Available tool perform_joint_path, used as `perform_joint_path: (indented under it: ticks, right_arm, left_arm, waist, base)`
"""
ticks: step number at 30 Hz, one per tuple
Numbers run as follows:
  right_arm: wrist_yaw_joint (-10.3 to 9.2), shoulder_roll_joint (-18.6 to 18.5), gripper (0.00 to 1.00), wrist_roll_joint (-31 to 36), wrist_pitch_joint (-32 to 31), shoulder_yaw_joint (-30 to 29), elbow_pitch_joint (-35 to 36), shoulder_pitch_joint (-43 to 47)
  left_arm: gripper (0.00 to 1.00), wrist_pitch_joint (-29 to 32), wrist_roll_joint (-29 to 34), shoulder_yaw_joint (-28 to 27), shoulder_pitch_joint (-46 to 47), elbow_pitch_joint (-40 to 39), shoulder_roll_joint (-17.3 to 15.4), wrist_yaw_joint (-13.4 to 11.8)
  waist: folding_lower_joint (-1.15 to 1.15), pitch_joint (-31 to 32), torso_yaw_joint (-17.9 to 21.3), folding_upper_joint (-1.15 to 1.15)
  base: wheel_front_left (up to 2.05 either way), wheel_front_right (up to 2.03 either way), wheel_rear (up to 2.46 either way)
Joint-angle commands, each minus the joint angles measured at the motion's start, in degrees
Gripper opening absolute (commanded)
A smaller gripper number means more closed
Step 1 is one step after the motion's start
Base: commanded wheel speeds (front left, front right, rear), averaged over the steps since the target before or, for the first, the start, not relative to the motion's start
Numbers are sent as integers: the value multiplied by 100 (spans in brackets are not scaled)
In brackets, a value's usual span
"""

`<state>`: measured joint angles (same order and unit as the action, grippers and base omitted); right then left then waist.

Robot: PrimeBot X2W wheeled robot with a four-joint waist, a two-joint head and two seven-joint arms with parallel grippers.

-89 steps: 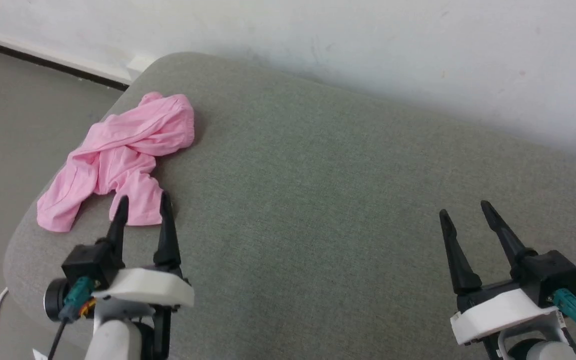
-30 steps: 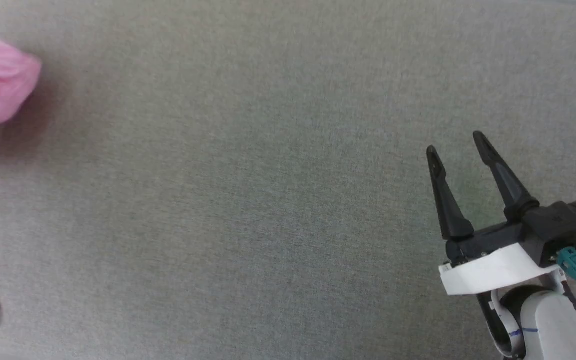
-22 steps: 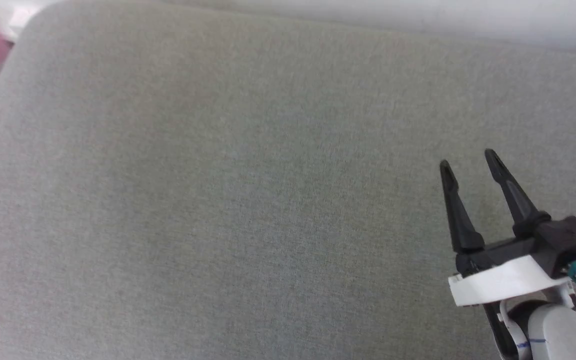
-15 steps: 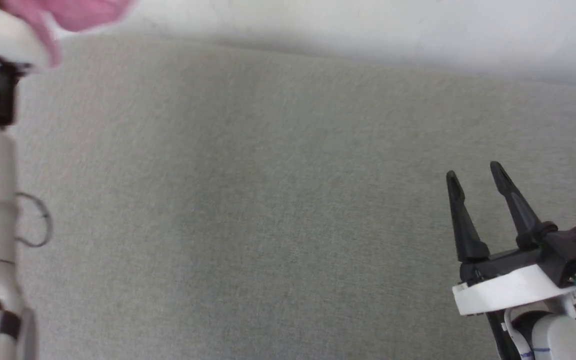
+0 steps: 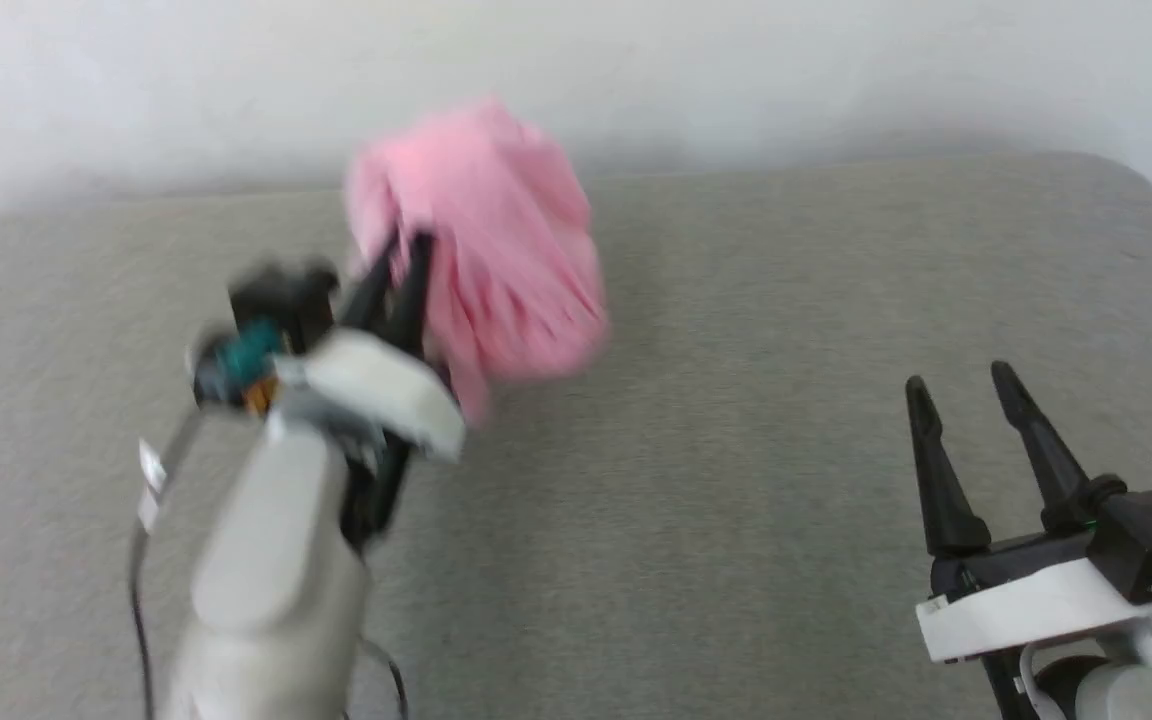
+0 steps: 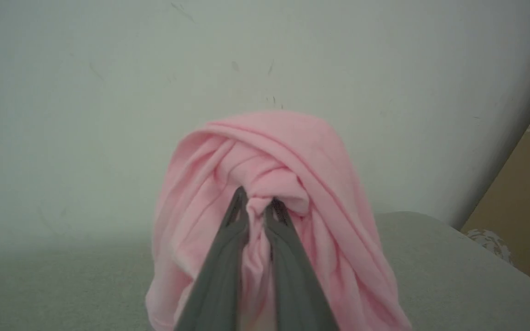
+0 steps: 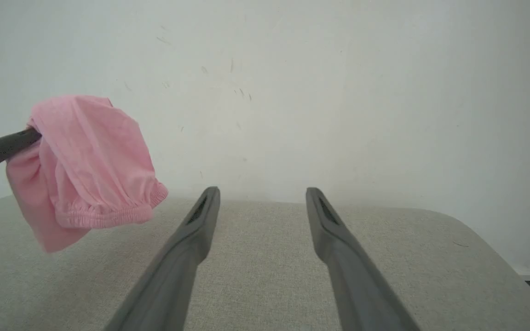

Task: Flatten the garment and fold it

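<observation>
The garment [image 5: 496,250] is a light pink bundle of thin cloth, hanging in the air above the grey cushion [image 5: 736,520]. My left gripper [image 5: 401,255] is shut on a pinch of its cloth near the top; the left wrist view shows the garment [image 6: 292,184] draped over both fingertips [image 6: 239,207]. In the right wrist view the garment [image 7: 85,170] hangs at the left with a smooth flap lowest, clear of the cushion. My right gripper [image 5: 956,385] stands open over the cushion's right side, nothing between its fingers, well apart from the garment.
A pale wall [image 5: 736,70] rises right behind the cushion. The cushion's rounded right corner [image 5: 1136,190] is near my right gripper. In the left wrist view a tan patterned surface [image 6: 518,197] shows beyond that corner.
The head camera has swung, so the whole picture shifted. The left arm has come in from the left with the garment lifted off the cushion. The right gripper stays open.
</observation>
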<state>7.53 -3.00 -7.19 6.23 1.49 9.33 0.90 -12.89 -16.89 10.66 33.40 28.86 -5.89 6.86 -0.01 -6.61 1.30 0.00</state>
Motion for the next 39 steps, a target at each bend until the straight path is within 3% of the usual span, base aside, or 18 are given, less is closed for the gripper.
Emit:
perform_joint_path:
  ticks: [1, 6, 12, 13, 14, 18, 26, 33, 39]
  right_arm:
    - [-4, 12, 100, -33, 5, 2, -10, 64]
    - [-4, 12, 100, -44, -18, 64, -65, 186]
    - [-4, 12, 100, 29, -71, 59, -37, 363]
    - [-4, 12, 100, 31, -80, 29, -24, 402]
    - [-4, 12, 100, 36, -88, 6, -17, 435]
    - [-4, 12, 100, 51, -135, -5, -11, 509]
    - [-4, 13, 100, 64, -207, -47, 97, 687]
    - [-4, 13, 100, 52, -229, -90, 131, 792]
    - [-4, 13, 100, 32, -239, -67, 163, 811]
  left_arm:
    - [0, -19, -45, -10, -222, -57, -11, -61]
    - [0, 39, -336, 195, -1682, -326, 220, -399]
    - [0, 40, -547, 462, -2909, -517, 283, -831]
    - [69, 45, -539, 554, -3007, -567, 286, -836]
    - [100, 38, -488, 650, -3068, -626, 288, -848]
    - [100, -67, -362, 800, -3205, -960, 292, -976]
    - [100, -197, -217, 534, -3401, -1803, 134, -1116]
    - [100, -188, -254, -26, -3487, -2408, -348, -1216]
    - [100, 237, -360, -265, -3434, -2747, -795, -1151]
  waist:
    - [1, 128, 616, 0]
    - [1, 254, 807, 0]
    - [1, 399, 671, 0]
    - [1, 409, 605, 0]
    - [1, 426, 541, 0]
    - [1, 499, 337, 0]
    - [1, 632, -64, 0]
    - [1, 714, -203, 0]
    - [1, 678, -165, 0]
  base:
    - [0, 0, 0]
    - [0, 0, 0]
    - [0, 0, 0]
    - [0, 0, 0]
    - [0, 0, 0]
    - [0, 0, 0]
    - [0, 0, 0]
    - [0, 0, 0]
    - [0, 0, 0]
